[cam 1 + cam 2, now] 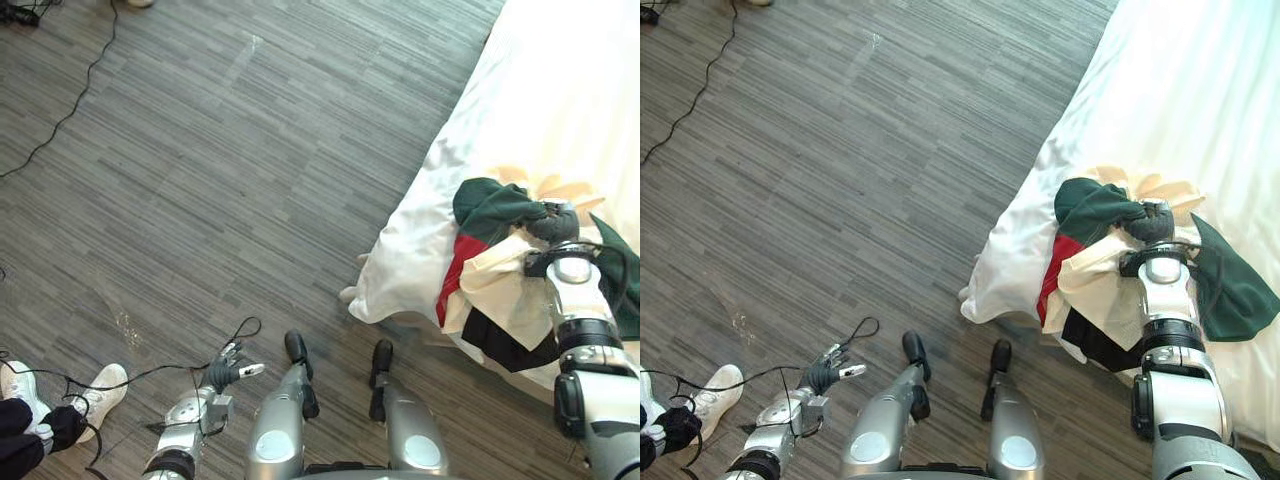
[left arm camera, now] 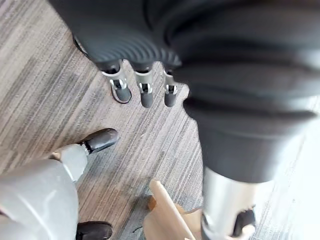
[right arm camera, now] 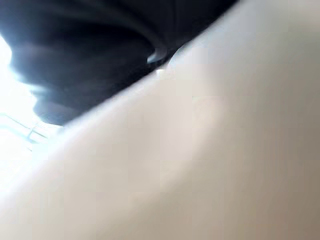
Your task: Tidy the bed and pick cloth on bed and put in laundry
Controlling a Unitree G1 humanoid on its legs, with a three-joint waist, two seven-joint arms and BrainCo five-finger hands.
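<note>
- Right wrist view: cream cloth (image 3: 210,150) lies right up against the right hand (image 3: 100,50). The eye views show the fingers closed on the clothes.
- In the left eye view that hand sits on top of a heap of clothes, at the edge of a green cloth (image 1: 490,203).
- Below it the cream cloth spreads out, with a red cloth (image 1: 455,272) and a black cloth (image 1: 495,345) tucked beside and under it, all bunched together.
- The heap lies on the bed (image 1: 560,90) at its near corner, close to the edge above the floor (image 1: 250,150).
- The left hand (image 1: 228,374) hangs low over the floor, well apart from the bed, with its fingers relaxed and holding nothing.
- A person's shoe (image 1: 103,388) rests on the floor near that hand.
- Judgement: the task is at an early stage. The clothes look gathered into one heap, but none is off the bed yet.
- Not yet done: lifting the heap, carrying it to the laundry and smoothing the sheet, which is rumpled at the corner.
</note>
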